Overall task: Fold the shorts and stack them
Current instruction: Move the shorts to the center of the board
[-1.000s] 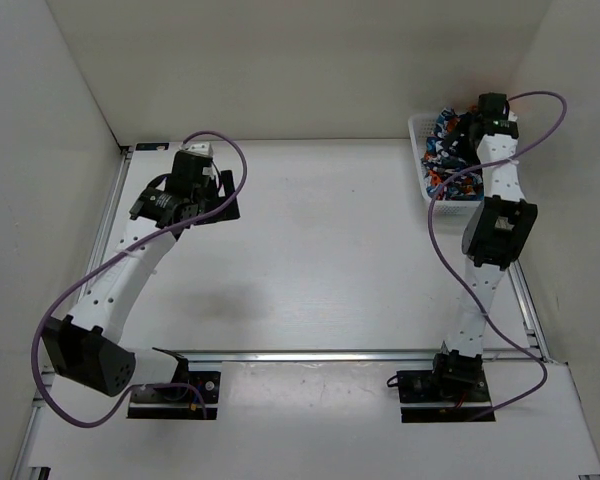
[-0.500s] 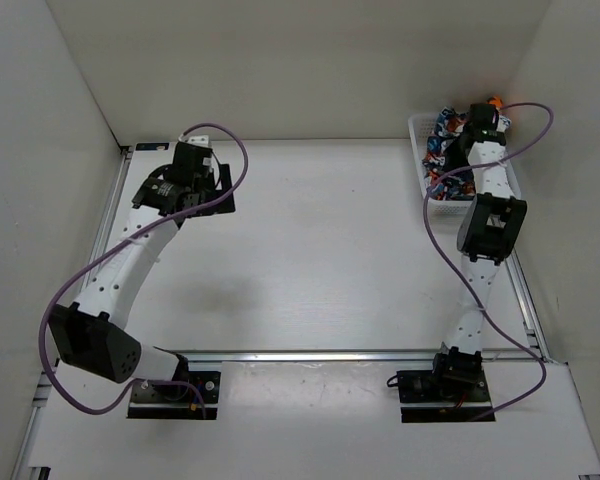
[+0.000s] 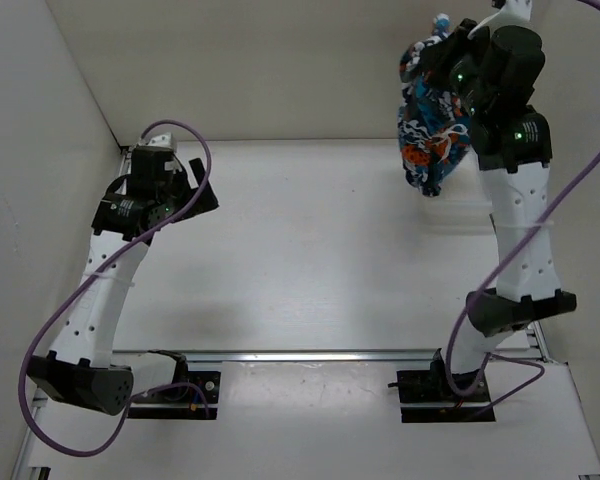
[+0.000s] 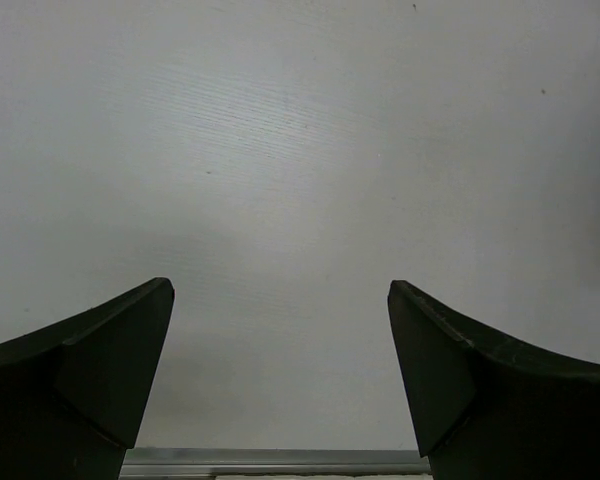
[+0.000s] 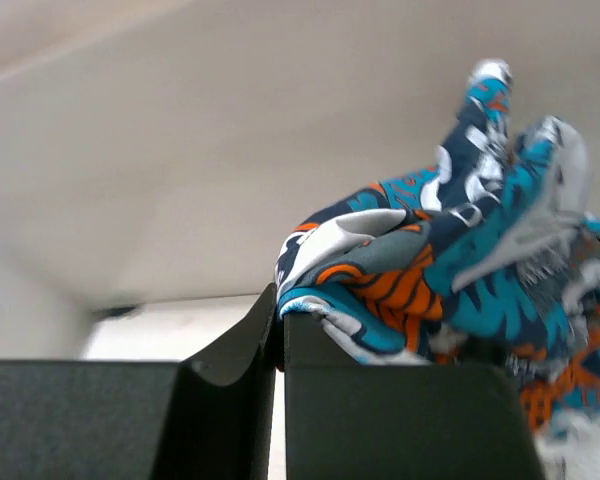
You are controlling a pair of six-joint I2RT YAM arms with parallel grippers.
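Right gripper (image 3: pixel 448 40) was clamped tight on the shorts (image 3: pixel 430 130) and held them up high at the far right of the table (image 3: pixel 310 250), close to the back wall. From the overhead camera the cloth hung down from the fingers as one bunched, crumpled clump, well off the tabletop, with the orange, blue, navy and white print all scrunched together. The right wrist cam showed the two black fingers (image 5: pixel 380 420) pressed flat against each other, with a wad of the shorts (image 5: pixel 450 290) bulging out right at their tips — couldn't make out how much fabric was actually pinched between them. Left gripper (image 3: pixel 195 190) was over on the far left side, well apart from the shorts, with its jaws spread wide and nothing in them. Its own cam looked down at a slant past both fingers (image 4: pixel 90 370) at bare white table (image 4: pixel 300 150), with a strip of metal rail (image 4: pixel 280 460) along the bottom edge of the view.
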